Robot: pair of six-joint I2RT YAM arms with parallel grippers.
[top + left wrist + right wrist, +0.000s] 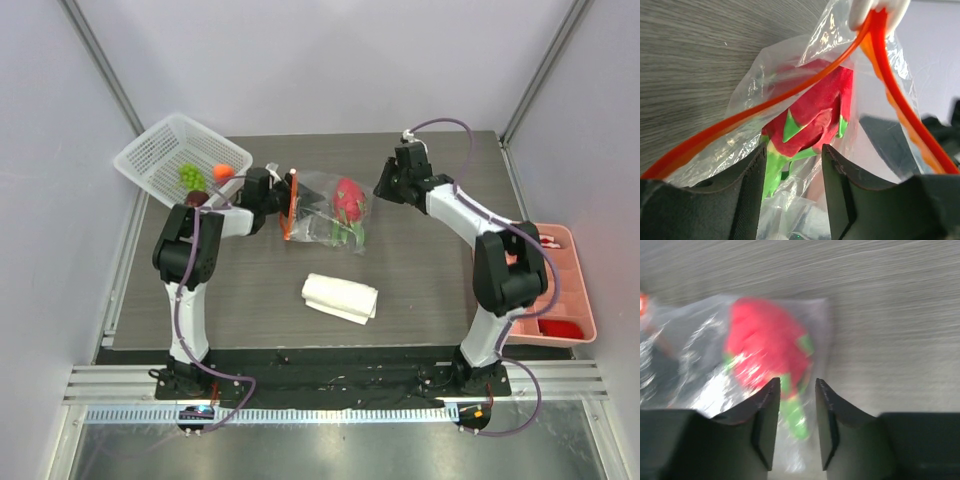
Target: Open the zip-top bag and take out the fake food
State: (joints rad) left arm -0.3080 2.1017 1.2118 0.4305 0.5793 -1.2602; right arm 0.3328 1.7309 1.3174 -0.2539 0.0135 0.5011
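The zip-top bag (322, 212) lies at the table's middle with its orange-red zipper strip (290, 205) on the left, the mouth parted. The red-pink dragon fruit (348, 198) and green leaves (352, 236) are inside it. My left gripper (274, 193) is open at the bag's mouth. In the left wrist view its fingers (752, 180) straddle loose plastic, with the dragon fruit (812, 115) just ahead between the two zipper strands (790, 95). My right gripper (386, 186) is open and empty, raised right of the bag. Its view, blurred, shows the dragon fruit (765, 345) below through the plastic.
A white mesh basket (160, 150) sits tilted at the back left with green grapes (189, 176), a small orange (222, 172) and a dark purple fruit (196, 199). A folded white cloth (340, 297) lies in front of the bag. A pink divided tray (575, 300) is at the right edge.
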